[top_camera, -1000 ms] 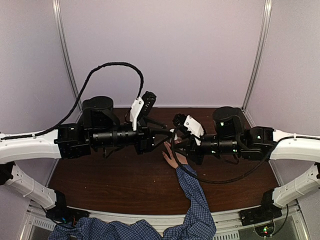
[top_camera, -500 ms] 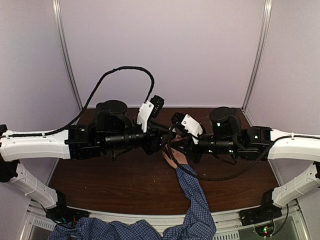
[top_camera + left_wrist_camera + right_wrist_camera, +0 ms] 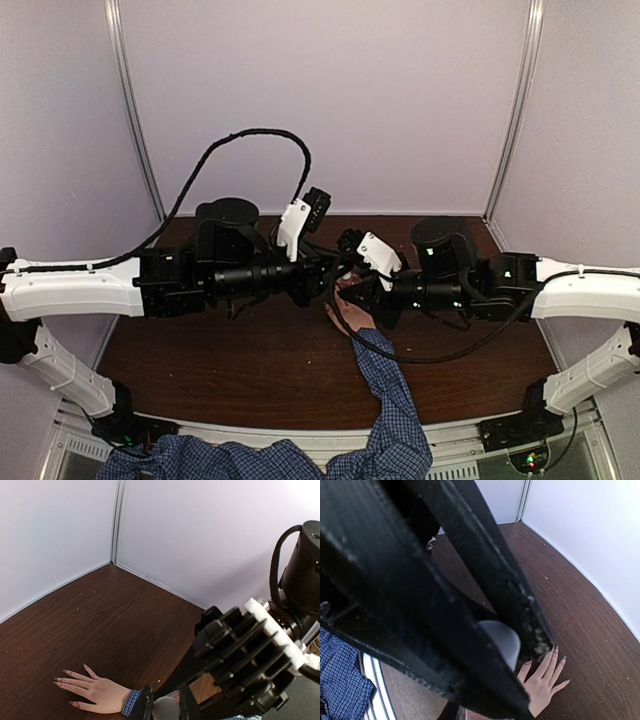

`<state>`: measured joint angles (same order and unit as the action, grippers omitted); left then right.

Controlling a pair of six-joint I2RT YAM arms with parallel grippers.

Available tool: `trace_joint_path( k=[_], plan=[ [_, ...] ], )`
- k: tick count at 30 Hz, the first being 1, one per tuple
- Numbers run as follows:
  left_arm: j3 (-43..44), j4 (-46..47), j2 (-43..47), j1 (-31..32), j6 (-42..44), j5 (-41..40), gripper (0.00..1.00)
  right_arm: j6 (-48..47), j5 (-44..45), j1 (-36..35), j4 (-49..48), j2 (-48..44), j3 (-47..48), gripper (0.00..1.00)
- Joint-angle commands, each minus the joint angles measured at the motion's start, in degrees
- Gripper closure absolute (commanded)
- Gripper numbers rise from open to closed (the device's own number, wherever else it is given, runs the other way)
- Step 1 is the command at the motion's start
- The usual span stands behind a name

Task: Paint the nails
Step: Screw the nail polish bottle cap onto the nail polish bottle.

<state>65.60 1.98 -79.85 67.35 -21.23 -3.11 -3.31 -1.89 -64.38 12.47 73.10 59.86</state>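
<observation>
Dark wood-grain table [image 3: 125, 610] carried the human hand [image 3: 97, 691], which lay palm down near the middle with its fingers spread and relaxed and a blue checked sleeve [image 3: 131, 702] at the wrist. The nails [image 3: 57, 680] tipped those fingers, resting on the tabletop below and just beyond both grippers. They showed a pinkish tone, but were too small to tell whether any coat had been applied. The left gripper [image 3: 167, 705] appeared closed around a grey-topped cylinder [image 3: 166, 712], judged to be the polish bottle's cap. The right gripper [image 3: 520, 665] appeared closed on a pinkish piece [image 3: 502, 639], judged to be the bottle; no brush was visible. In the top view both arms met tip to tip directly above the hand. No tool touched any nail, so the task was judged to be at the preparation stage: polish handling was in hand, and the painting of all five nails remained to be done.
</observation>
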Motion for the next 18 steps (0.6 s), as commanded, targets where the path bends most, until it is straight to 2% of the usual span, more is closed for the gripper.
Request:
trace_joint_path(
  k=[1,7,12,18],
  plan=[
    [1.2,1.7,0.3,0.1,-0.5,0.7,0.88,-0.7,-0.5,-0.5,-0.5,-1.3,1.6,1.0],
    [-0.3,1.6,1.7,0.1,0.0,5.1,1.0,-1.3,-7.4,-0.2,-3.1,-4.6,-0.1,1.0],
    [-1.5,3.1,2.9,0.1,2.0,11.9,1.0,-1.6,-15.8,0.2,-5.2,-6.1,-0.9,1.0],
    [-0.8,3.6,2.4,-0.2,4.3,23.6,1.0,-2.4,-25.7,0.5,-6.7,-7.1,-1.3,1.0]
  ],
)
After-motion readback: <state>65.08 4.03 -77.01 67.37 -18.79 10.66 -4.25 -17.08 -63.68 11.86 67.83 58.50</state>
